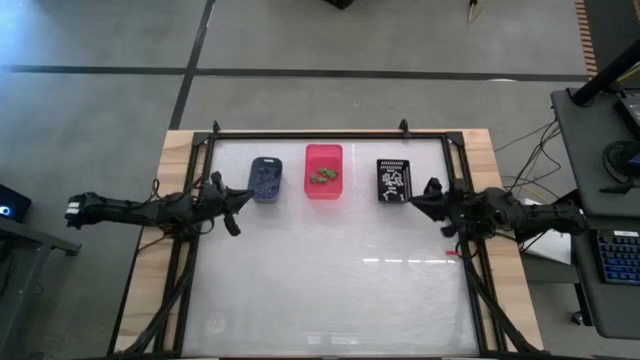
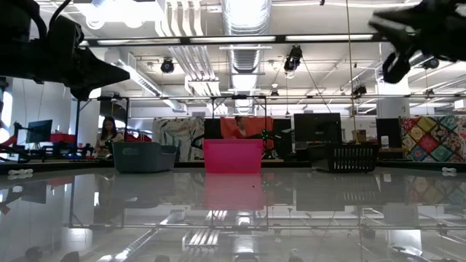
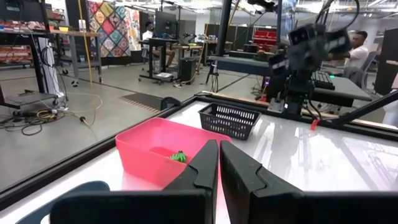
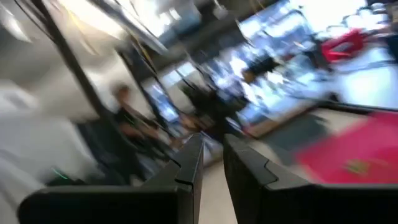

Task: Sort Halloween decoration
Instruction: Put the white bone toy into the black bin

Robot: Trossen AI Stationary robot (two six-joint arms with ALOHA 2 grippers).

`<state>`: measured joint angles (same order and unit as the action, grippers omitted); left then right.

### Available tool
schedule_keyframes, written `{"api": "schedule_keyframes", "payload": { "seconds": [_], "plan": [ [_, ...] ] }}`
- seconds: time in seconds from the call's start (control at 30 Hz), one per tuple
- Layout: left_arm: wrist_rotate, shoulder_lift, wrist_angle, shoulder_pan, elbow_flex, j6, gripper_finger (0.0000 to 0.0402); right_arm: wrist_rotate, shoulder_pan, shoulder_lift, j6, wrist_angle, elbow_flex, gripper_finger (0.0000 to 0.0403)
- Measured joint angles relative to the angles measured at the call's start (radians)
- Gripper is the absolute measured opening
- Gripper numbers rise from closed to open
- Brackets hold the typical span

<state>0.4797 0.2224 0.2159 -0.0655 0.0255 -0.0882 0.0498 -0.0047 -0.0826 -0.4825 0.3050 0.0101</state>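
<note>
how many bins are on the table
3, in a row at the far side: blue-grey bin on the left, pink bin in the middle, black bin on the right. None look hidden.

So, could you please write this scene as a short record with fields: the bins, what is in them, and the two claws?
bins: blue-grey bin, pink bin, black bin, in a row at the table's far side
pink bin contents: green trinkets
blue-grey bin contents: small purple pieces
black bin contents: small white pieces
left claw: shut, empty, beside the blue-grey bin
right claw: slightly parted, holding nothing visible, beside the black bin
</note>
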Motion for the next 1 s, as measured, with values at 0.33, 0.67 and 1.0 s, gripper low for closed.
{"api": "schedule_keyframes", "payload": {
  "seconds": [0.33,0.67,1.0],
  "plan": [
    [0.017,0.027,0.018,0.001,0.000,0.000,0.0000,-0.097,0.003,-0.096,-0.080,-0.167,0.208,0.0054],
    [0.057,0.095,0.335,0.002,0.001,-0.374,0.0000,0.213,0.002,-0.410,-0.416,-1.082,0.535,0.0054],
    [-0.021,0.281,0.490,0.001,0.001,-0.496,0.0000,0.231,0.002,-0.644,-0.340,-1.101,0.622,0.0054]
  ]
}}
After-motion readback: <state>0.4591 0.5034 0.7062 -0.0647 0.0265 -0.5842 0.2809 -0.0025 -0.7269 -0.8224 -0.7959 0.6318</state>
